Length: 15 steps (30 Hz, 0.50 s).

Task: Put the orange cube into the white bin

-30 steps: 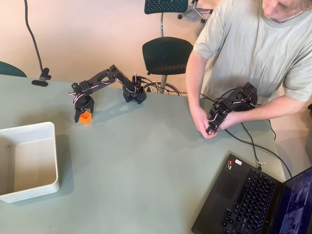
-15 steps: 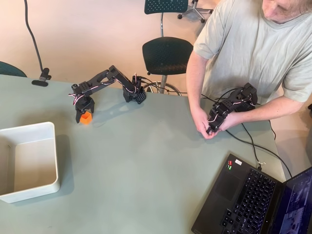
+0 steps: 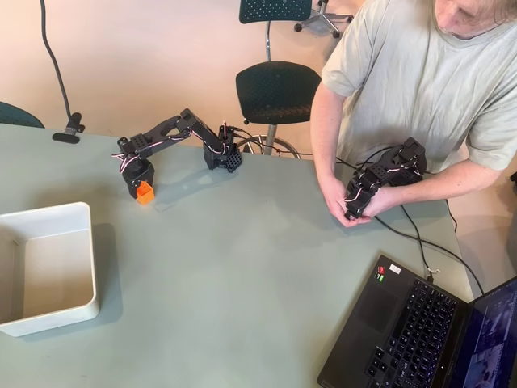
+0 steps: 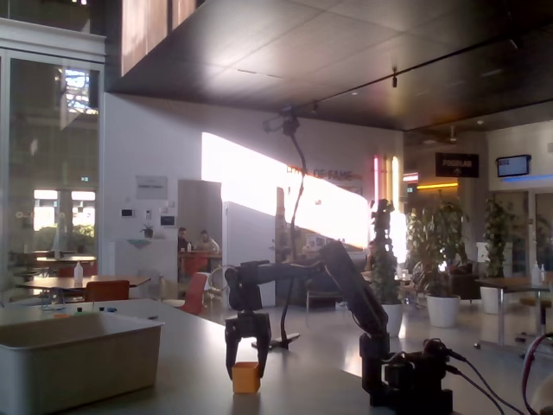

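The orange cube (image 3: 145, 192) rests on the grey-green table at the back left, a small bright block (image 4: 245, 378) in the fixed view. My black gripper (image 3: 140, 187) points down over it, with one finger on each side of the cube's upper half (image 4: 246, 368), pressed against it. The cube's base still touches the table. The white bin (image 3: 50, 212) lies at the table's left edge, nearer the front than the cube, and nothing is in it. In the fixed view its wall (image 4: 78, 363) fills the lower left.
A person sits behind the table's right side. An open laptop (image 3: 420, 331) occupies the front right corner, with a cable (image 3: 420, 242) running to it. The arm's base (image 3: 224, 155) sits at the back edge. Bare table lies between the cube and the bin.
The fingers have narrowed from wide apart to pressing on the cube. The cube has shifted slightly right and back with them.
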Tool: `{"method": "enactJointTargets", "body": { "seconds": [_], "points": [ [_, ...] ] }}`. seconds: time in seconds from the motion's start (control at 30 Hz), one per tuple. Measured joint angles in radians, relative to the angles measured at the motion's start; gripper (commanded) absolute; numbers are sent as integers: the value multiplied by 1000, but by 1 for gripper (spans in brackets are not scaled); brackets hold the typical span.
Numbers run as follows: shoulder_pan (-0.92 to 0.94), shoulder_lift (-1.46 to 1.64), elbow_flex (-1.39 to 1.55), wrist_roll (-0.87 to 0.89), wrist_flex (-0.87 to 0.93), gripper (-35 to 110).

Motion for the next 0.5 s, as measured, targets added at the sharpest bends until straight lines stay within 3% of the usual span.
{"method": "enactJointTargets", "body": {
  "seconds": [0.5],
  "points": [
    [9,-2,-60,0,-80,15]
  ]
}}
